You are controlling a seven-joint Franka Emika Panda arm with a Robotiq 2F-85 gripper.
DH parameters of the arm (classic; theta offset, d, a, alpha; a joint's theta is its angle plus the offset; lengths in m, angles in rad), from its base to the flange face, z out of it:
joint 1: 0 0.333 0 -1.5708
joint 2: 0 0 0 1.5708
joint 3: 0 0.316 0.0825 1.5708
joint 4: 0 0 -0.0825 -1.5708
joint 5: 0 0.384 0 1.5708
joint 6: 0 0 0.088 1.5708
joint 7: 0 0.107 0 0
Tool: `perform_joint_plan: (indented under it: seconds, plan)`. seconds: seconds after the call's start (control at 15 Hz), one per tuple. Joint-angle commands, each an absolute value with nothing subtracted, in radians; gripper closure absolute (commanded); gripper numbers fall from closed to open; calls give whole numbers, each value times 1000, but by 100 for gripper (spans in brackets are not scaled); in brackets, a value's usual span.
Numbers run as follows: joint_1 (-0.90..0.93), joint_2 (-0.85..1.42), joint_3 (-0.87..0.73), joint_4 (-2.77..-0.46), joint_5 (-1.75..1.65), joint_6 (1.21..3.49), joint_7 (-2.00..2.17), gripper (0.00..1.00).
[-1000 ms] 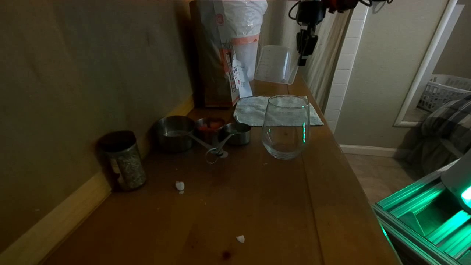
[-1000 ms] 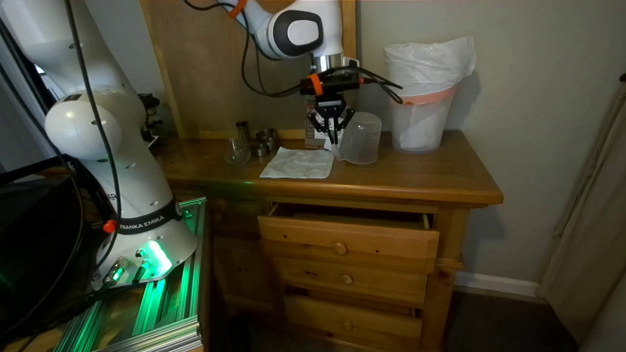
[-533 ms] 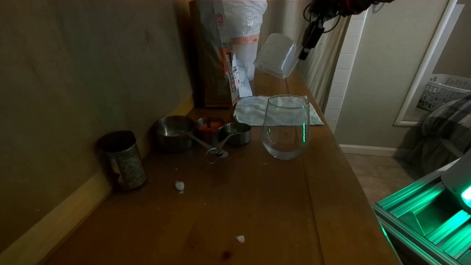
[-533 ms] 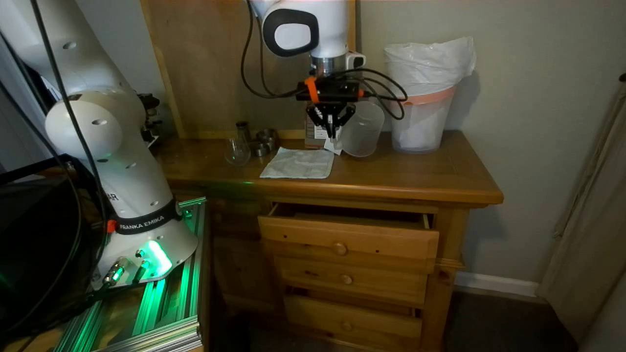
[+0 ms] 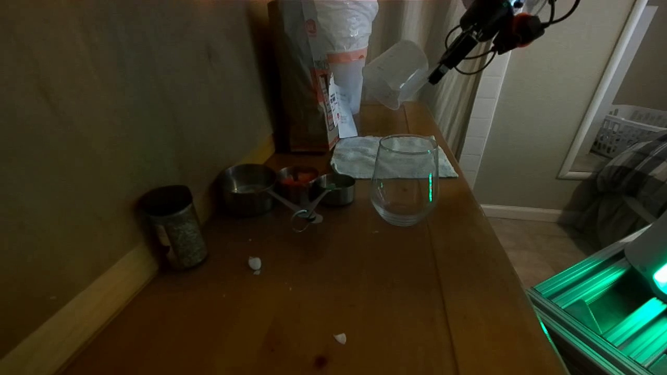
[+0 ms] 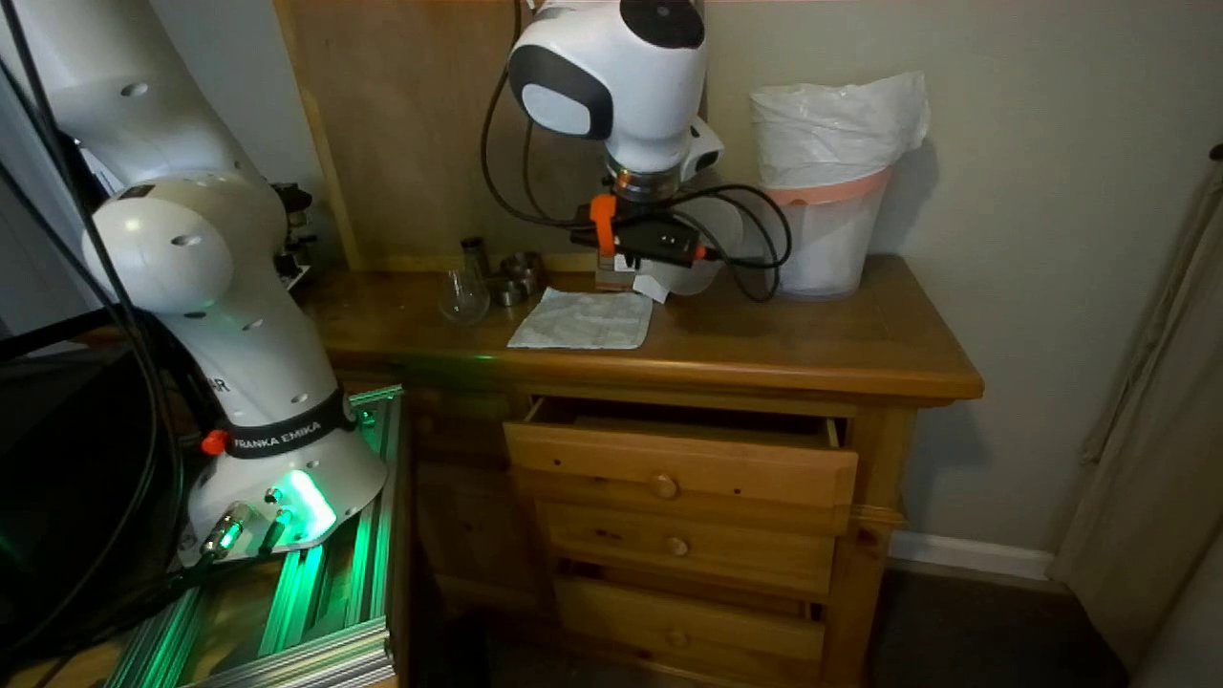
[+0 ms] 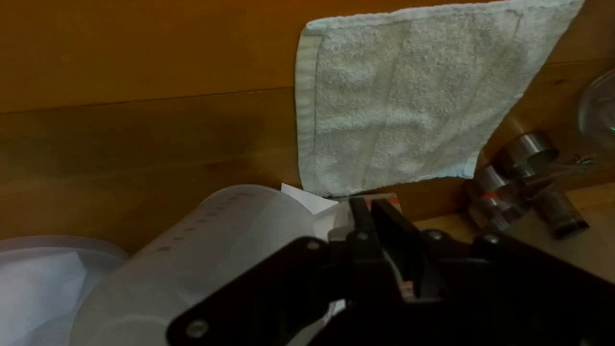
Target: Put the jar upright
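In an exterior view the drinking glass stands on the tabletop, the largest metal cup at its nine o'clock, the cloth just beyond at twelve. Farther off, also toward twelve, the jar hangs tilted, apparently clear of the tabletop. At the jar's three o'clock the jaws are drawn narrow and seem to hold it by its side. Grasping and lifting look done; which way the mouth points is hard to tell. Finishing the turn, standing it upright and letting go remain.
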State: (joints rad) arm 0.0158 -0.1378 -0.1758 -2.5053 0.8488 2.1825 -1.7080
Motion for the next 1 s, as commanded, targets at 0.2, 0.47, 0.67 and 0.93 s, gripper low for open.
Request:
perform_joint_plan:
  seconds: [0.2, 0.47, 0.67, 0.93]
  plan:
    - [-85, -52, -203, -2504, 965, 2003, -1837, 98]
    - [-113, 28, -191, -2481, 972, 1976, -1850, 98]
    - [-123, 57, -186, -2472, 986, 1964, -1858, 98]
    - [-133, 72, -185, -2462, 992, 1959, -1859, 66]
